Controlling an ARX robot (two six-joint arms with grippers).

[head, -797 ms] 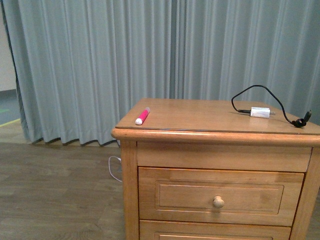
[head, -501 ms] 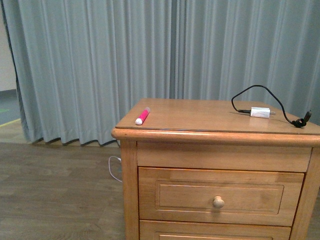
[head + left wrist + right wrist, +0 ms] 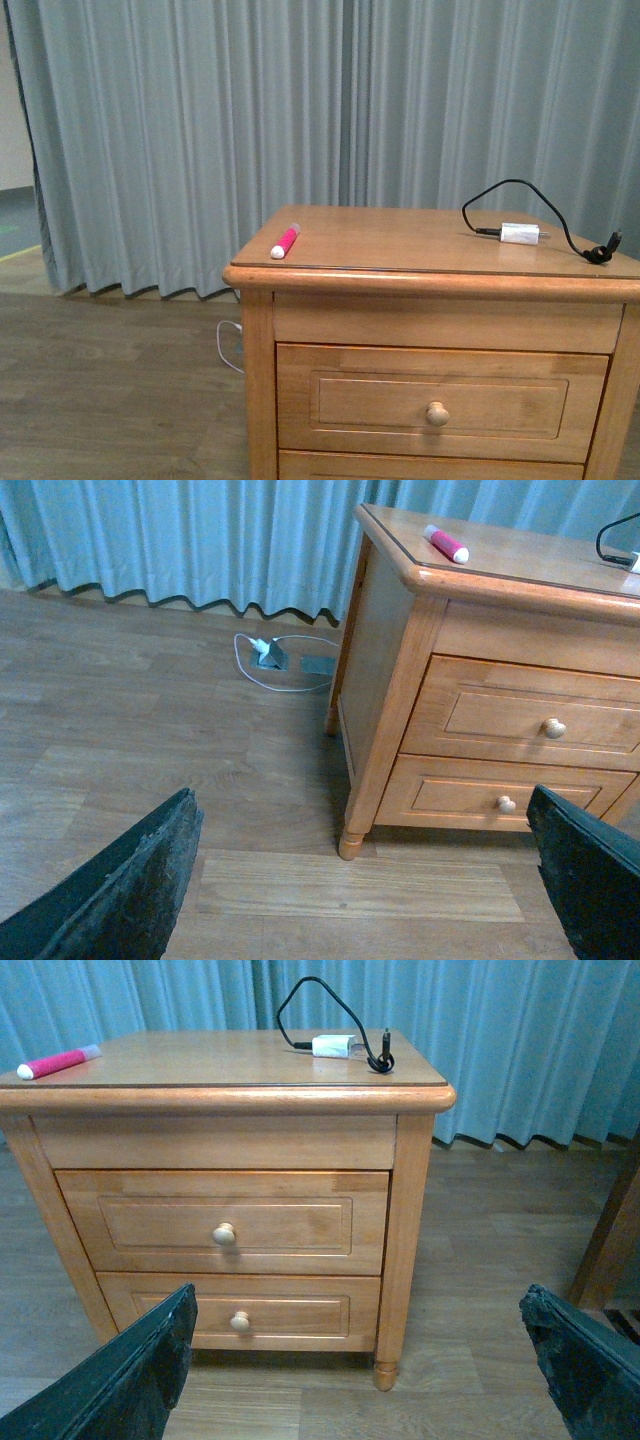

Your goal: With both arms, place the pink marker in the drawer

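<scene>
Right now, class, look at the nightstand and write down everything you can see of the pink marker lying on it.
The pink marker is a short, bright pink cylinder, plastic by its look, with a white end and a paler tip at the other end. It lies flat on top of the wooden nightstand, near the front left corner, set at an angle with its white end towards the front edge. Only the wood touches it.

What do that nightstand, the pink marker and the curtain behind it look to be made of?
The nightstand looks like honey-coloured wood under a glossy varnish: grain shows and the top reflects light. The pink marker seems to be smooth plastic, evenly bright with a white end. The curtain looks like matte grey-blue fabric, hanging in soft folds.
</scene>
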